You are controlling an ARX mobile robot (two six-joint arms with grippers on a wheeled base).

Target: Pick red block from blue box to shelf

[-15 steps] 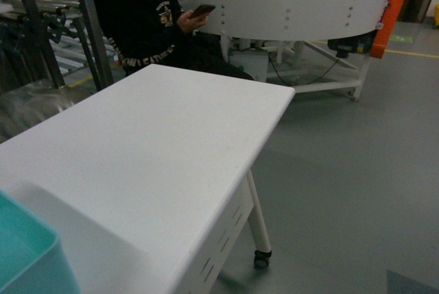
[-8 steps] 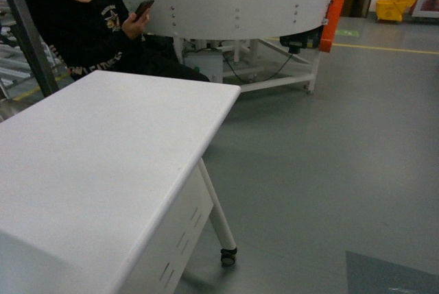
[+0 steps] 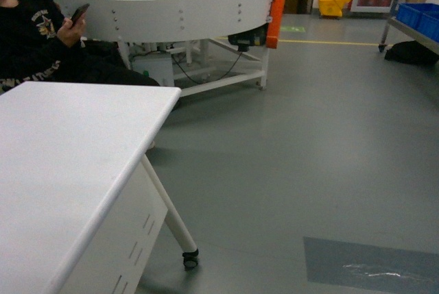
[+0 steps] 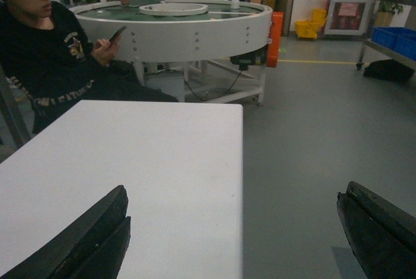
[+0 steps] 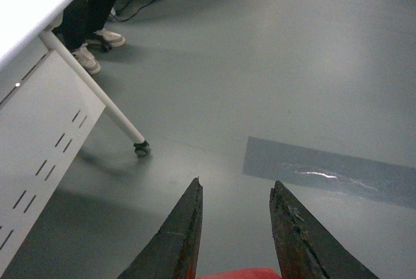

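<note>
The head view has swung rightward since the two earlier frames: the teal box corner at 7 o'clock has left the picture, the white table [image 3: 68, 164] has slid from centre to 8 o'clock, and open grey floor [image 3: 309, 170] fills the rest. This suggests the base is turning away from the pick-up point, so the carry-to-shelf phase appears to be under way. The right gripper [image 5: 235, 227] has its jaws narrowly parted around the red block [image 5: 237, 273], visible as a red sliver at 6 o'clock between the jaws; contact looks likely but is cropped by the frame edge. The left gripper [image 4: 234, 237] is spread wide and holds nothing. A steel rack edge with blue crates [image 3: 420, 18] shows at 2 o'clock, well apart; whether it is the target shelf cannot be told. Count: one red block, one table, one round white platform [image 3: 161, 3], two persons.
</note>
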